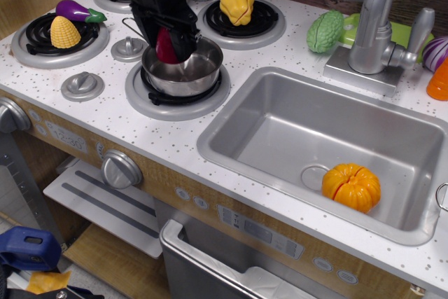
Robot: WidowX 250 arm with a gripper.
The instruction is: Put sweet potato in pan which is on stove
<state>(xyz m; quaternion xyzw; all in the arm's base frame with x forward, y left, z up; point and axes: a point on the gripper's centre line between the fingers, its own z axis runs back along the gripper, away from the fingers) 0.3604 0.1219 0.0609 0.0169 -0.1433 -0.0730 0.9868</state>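
The dark red sweet potato (166,45) is held between the fingers of my black gripper (168,41), which is shut on it. It hangs just above the back left part of the shiny steel pan (183,71), at about rim height. The pan stands on the front right burner of the white speckled stove (105,113). The pan's inside shows no other object. Its thin wire handle (133,26) sticks out to the back left, behind the gripper.
A purple eggplant (78,11) and yellow corn (64,31) lie on the front left burner. A yellow vegetable (237,3) sits on the back right burner. An orange pumpkin (351,186) lies in the sink (280,120). The faucet (374,22) and a green vegetable (325,31) stand behind it.
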